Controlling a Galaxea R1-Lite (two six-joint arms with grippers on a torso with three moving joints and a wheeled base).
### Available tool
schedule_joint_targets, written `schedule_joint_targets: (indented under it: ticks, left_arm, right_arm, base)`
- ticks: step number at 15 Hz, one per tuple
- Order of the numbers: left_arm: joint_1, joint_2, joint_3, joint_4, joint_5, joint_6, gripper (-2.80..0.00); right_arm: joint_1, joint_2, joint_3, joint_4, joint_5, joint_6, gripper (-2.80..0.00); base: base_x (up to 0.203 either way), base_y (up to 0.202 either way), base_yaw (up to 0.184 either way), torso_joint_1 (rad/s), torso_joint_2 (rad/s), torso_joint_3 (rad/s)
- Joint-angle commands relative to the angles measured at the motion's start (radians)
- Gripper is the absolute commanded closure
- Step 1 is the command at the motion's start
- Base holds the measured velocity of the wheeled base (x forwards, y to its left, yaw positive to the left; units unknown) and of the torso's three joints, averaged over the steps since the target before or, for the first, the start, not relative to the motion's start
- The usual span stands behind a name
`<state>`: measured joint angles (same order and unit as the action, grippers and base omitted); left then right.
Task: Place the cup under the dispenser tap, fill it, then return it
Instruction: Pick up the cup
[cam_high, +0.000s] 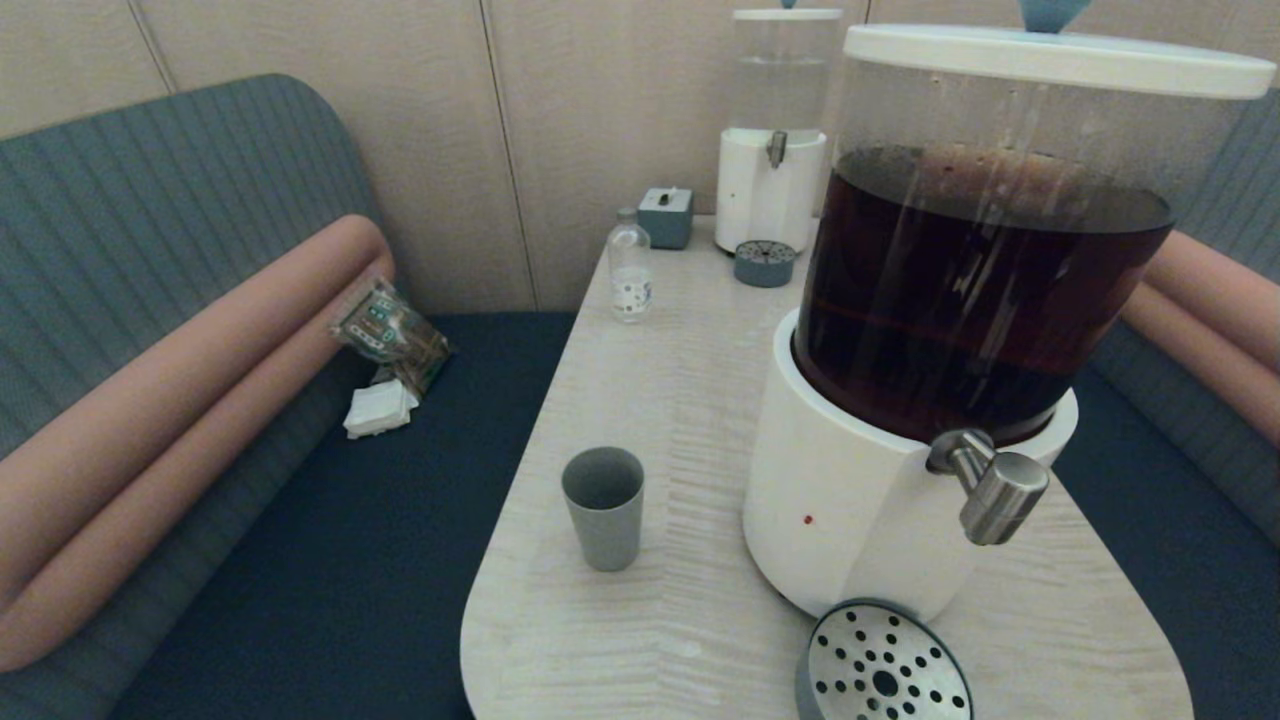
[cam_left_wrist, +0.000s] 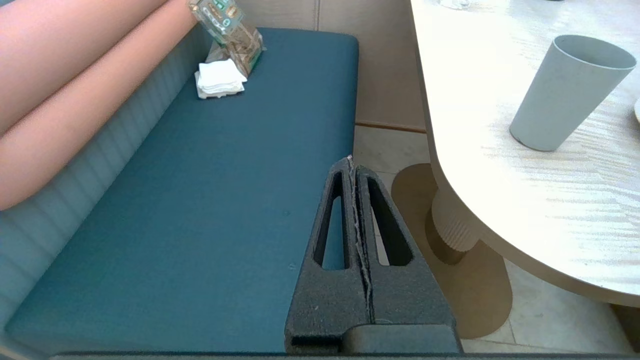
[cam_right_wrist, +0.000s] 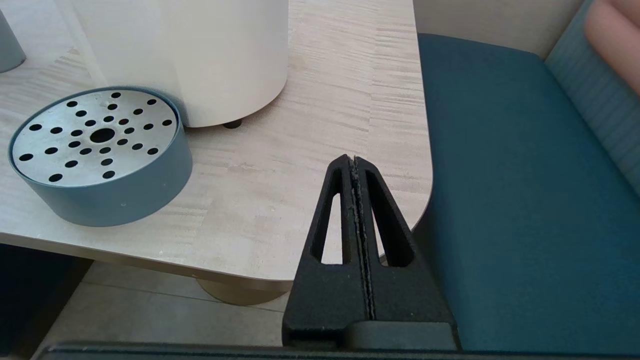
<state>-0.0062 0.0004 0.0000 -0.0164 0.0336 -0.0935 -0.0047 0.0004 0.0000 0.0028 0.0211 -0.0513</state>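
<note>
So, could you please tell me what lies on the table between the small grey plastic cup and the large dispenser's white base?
Nothing: the head view shows only bare pale wood table between the cup and the white base.

One cup, two dispensers, two drip trays, one bottle.

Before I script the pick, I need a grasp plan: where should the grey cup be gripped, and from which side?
Grip the cup across its upper wall, just below the rim. It stands upright, handleless, tapering downward. Probably come level from the robot's left with the left gripper, since the dispenser crowds its right.
</note>
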Motion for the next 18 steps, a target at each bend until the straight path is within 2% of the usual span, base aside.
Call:
schedule_joint_targets:
  ticks: [1, 18]
  left_arm:
    - [0.000, 0.001, 0.000, 0.000, 0.000, 0.000, 0.00]
    - [0.000, 0.001, -0.005, 0.009, 0.002, 0.008, 0.00]
  right_arm:
    - [0.000, -0.002, 0.009, 0.000, 0.000, -0.001, 0.00]
    - [-0.001, -0.002, 0.009, 0.000, 0.000, -0.001, 0.00]
  base:
    - [0.000, 0.000, 0.000, 0.000, 0.00, 0.000]
    - [0.000, 0.000, 0.000, 0.000, 0.00, 0.000]
